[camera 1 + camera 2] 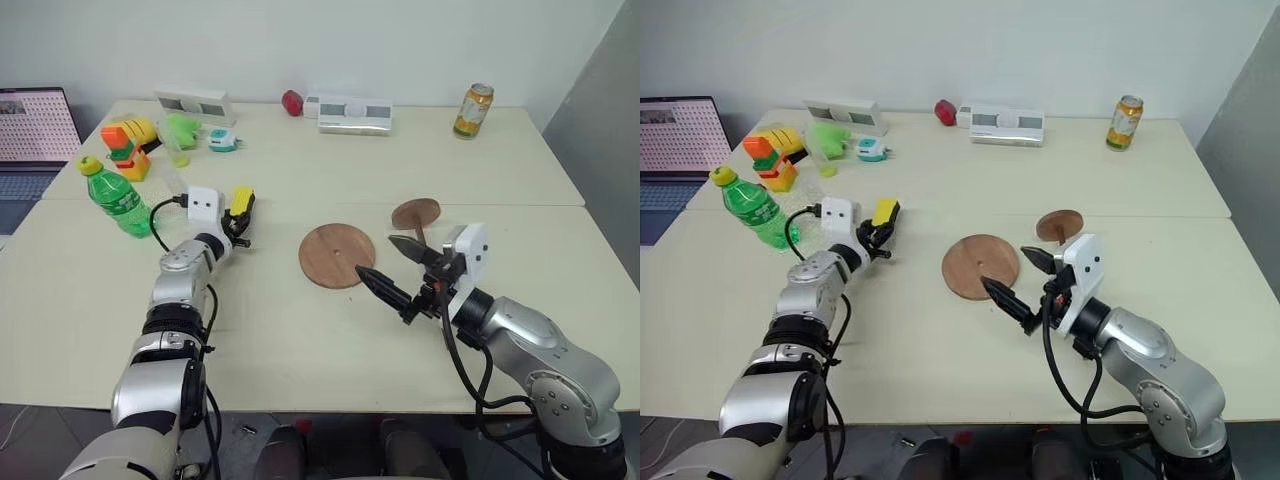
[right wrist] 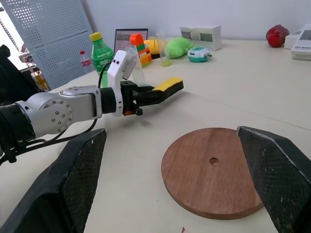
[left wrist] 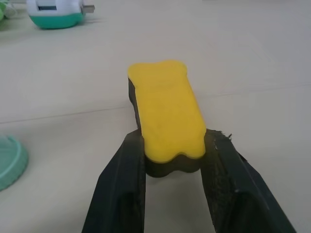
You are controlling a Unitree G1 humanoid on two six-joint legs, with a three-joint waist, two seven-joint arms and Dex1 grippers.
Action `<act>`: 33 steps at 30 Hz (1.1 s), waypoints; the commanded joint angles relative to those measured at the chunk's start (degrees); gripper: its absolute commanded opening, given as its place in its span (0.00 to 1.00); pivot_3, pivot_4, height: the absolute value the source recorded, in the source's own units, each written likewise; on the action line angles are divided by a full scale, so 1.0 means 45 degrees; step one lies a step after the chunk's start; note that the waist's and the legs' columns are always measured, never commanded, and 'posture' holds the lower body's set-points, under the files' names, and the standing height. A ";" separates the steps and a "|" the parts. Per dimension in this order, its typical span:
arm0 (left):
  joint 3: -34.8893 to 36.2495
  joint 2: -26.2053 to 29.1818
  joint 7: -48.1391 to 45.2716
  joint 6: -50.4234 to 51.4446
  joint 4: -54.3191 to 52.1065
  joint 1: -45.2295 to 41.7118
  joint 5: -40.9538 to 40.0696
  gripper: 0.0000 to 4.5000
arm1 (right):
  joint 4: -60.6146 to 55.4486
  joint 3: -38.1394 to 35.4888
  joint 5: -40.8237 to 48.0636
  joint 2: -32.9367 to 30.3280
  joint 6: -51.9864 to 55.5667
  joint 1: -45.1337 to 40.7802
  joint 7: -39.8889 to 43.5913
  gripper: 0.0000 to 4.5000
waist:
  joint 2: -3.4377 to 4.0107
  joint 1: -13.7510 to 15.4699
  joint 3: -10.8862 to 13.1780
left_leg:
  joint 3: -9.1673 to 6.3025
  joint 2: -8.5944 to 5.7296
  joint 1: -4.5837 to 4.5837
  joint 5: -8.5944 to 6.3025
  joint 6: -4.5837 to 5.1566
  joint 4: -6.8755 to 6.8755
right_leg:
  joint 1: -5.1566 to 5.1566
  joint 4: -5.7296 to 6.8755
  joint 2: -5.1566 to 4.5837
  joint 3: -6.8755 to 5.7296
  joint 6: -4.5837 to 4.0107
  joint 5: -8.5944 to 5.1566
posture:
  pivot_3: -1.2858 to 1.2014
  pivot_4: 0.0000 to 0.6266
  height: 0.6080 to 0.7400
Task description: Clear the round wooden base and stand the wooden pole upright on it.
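Lying flat near the middle of the worktop, the round wooden base, bare-faced, small hole at its centre, nothing resting on it. Just beyond its right side, the wooden pole, small disc showing, thin stick running down behind the right gripper; cannot tell whether stick and base touch. Hovering at the base's near-right edge, that right gripper, jaws wide apart, clamped on nothing, wood plainly visible between them in the right wrist view. Well off to the left of the base, the left gripper, jaws closed on a yellow-topped block with a dark underside, held above the worktop with a broad strip of bare surface between it and the base.

Containers next: green plastic bottle with yellow cap, upright near the left edge just beside the left arm; contents hard to tell. Drink can upright at the far right corner. Clear cup at far left, contents unclear.

Along the far edge, two white boxes and, a red object between them. Far left, a stack of coloured toy blocks, a green soft toy, a small teal and white device. Past the left edge, a laptop. Open worktop in front of the base, and wide free room to the right.
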 commanded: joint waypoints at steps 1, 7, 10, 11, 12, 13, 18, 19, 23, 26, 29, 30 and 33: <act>0.0159 0.0064 0.0003 0.0013 -0.0311 -0.0262 -0.0140 0.55 | -0.0151 -0.0111 0.0087 -0.0108 -0.0092 -0.0149 0.0108 1.00 | 0.0000 -0.0042 0.0000 | 0.0000 0.0000 0.0003 -0.0001 0.0001 0.0000 | -0.0001 0.0006 0.0001 0.0000 0.0000 0.0000 | 0.52 0.24 1.00; 0.0328 0.0390 -0.0127 0.0260 -0.0918 0.0048 -0.0239 0.82 | -0.0161 -0.0199 0.0065 -0.0164 -0.0098 0.0052 -0.0007 1.00 | 0.0000 -0.0062 0.0000 | 0.0000 0.0001 0.0005 0.0000 0.0000 0.0001 | -0.0005 0.0018 0.0002 0.0001 0.0000 0.0000 | 0.52 0.24 1.00; 0.0428 0.0546 -0.0178 0.0560 -0.1455 0.0266 -0.0331 0.93 | -0.0153 -0.0238 0.0095 -0.0160 -0.0100 0.0056 -0.0048 1.00 | 0.0000 -0.0067 0.0000 | 0.0000 0.0003 0.0005 0.0002 -0.0004 0.0001 | -0.0007 0.0022 0.0003 0.0003 0.0000 0.0000 | 0.52 0.24 1.00; 0.0419 0.0635 -0.0262 0.0730 -0.2045 0.0477 -0.0350 0.97 | -0.0102 -0.0331 0.0121 -0.0168 -0.0084 0.0041 -0.0080 1.00 | 0.0000 -0.0068 0.0000 | 0.0000 0.0004 0.0006 0.0003 -0.0005 0.0001 | -0.0008 0.0025 0.0004 0.0003 0.0000 0.0000 | 0.52 0.24 1.00; 0.0353 0.0872 -0.0825 0.1181 -0.3355 0.0870 -0.0628 0.99 | 0.0069 -0.0582 0.0151 -0.0301 0.0087 -0.0093 -0.0165 1.00 | 0.0000 -0.0068 0.0000 | 0.0000 0.0004 0.0006 0.0003 -0.0005 0.0001 | -0.0009 0.0026 0.0004 0.0003 0.0000 0.0000 | 0.52 0.24 1.00; 0.0300 0.1048 -0.1225 0.1543 -0.4344 0.1169 -0.0849 0.99 | 0.0194 -0.0764 0.0174 -0.0400 0.0214 -0.0193 -0.0227 1.00 | 0.0000 -0.0083 0.0000 | 0.0001 0.0006 0.0006 0.0003 -0.0005 0.0001 | -0.0008 0.0027 0.0003 0.0007 0.0000 0.0000 | 0.52 0.24 1.00; -0.0185 0.2216 -0.4329 0.3790 -0.8726 0.2324 -0.2691 0.99 | 0.1707 -0.1724 0.0241 -0.1888 0.1970 -0.1445 -0.0320 1.00 | 0.0000 -0.0072 0.0002 | 0.0015 0.0011 0.0009 0.0019 -0.0035 0.0006 | -0.0010 0.0033 0.0003 0.0028 -0.0001 0.0000 | 0.52 0.24 1.00; -0.0220 0.2318 -0.4545 0.4093 -0.9144 0.2424 -0.2891 0.99 | 0.1881 -0.1821 0.0302 -0.2066 0.2184 -0.1591 -0.0309 1.00 | 0.0000 -0.0039 0.0002 | 0.0024 0.0006 0.0016 0.0019 -0.0035 0.0007 | -0.0006 0.0039 0.0001 0.0037 -0.0001 0.0000 | 0.52 0.24 1.00; -0.1322 0.3391 -0.7529 0.5990 -1.2245 0.3004 -0.4851 0.99 | 0.4970 -0.1900 0.0587 -0.3146 0.4621 -0.3702 0.0375 1.00 | 0.0001 -0.0045 0.0004 | 0.0033 0.0012 0.0037 -0.0007 0.0012 -0.0006 | 0.0005 0.0034 0.0010 0.0045 -0.0002 -0.0002 | 0.52 0.24 1.00; -0.2225 0.3502 -0.8244 0.6205 -1.3231 0.3214 -0.5003 0.99 | 0.7305 -0.1569 0.0550 -0.3150 0.6112 -0.5338 0.0556 1.00 | 0.0009 -0.0075 0.0017 | 0.0065 0.0003 0.0048 -0.0010 0.0017 0.0004 | 0.0007 0.0040 0.0005 0.0072 -0.0001 -0.0001 | 0.52 0.24 1.00; -0.2632 0.3318 -0.8365 0.6347 -1.3651 0.3304 -0.5097 0.99 | 0.9211 -0.1189 0.0035 -0.2781 0.6322 -0.6521 0.0736 1.00 | 0.0008 -0.0107 0.0017 | 0.0067 0.0021 0.0056 -0.0016 0.0029 -0.0007 | 0.0003 0.0039 0.0027 0.0075 -0.0004 -0.0002 | 0.52 0.24 1.00; -0.2858 0.3243 -0.8457 0.6285 -1.3774 0.3370 -0.5042 0.99 | 1.0233 -0.1152 -0.0078 -0.2514 0.6635 -0.7073 0.0761 1.00 | 0.0008 -0.0138 0.0017 | 0.0068 0.0027 0.0055 -0.0028 0.0051 -0.0008 | -0.0002 0.0040 0.0033 0.0077 -0.0006 -0.0004 | 0.52 0.24 1.00; -0.3306 0.3209 -0.8770 0.6125 -1.3982 0.3610 -0.4946 0.99 | 1.2635 -0.0663 -0.0643 -0.2171 0.6901 -0.8436 0.1258 1.00 | 0.0012 -0.0183 0.0019 | 0.0086 0.0026 0.0046 -0.0038 0.0069 -0.0004 | -0.0012 0.0038 0.0035 0.0094 -0.0006 -0.0004 | 0.52 0.24 1.00</act>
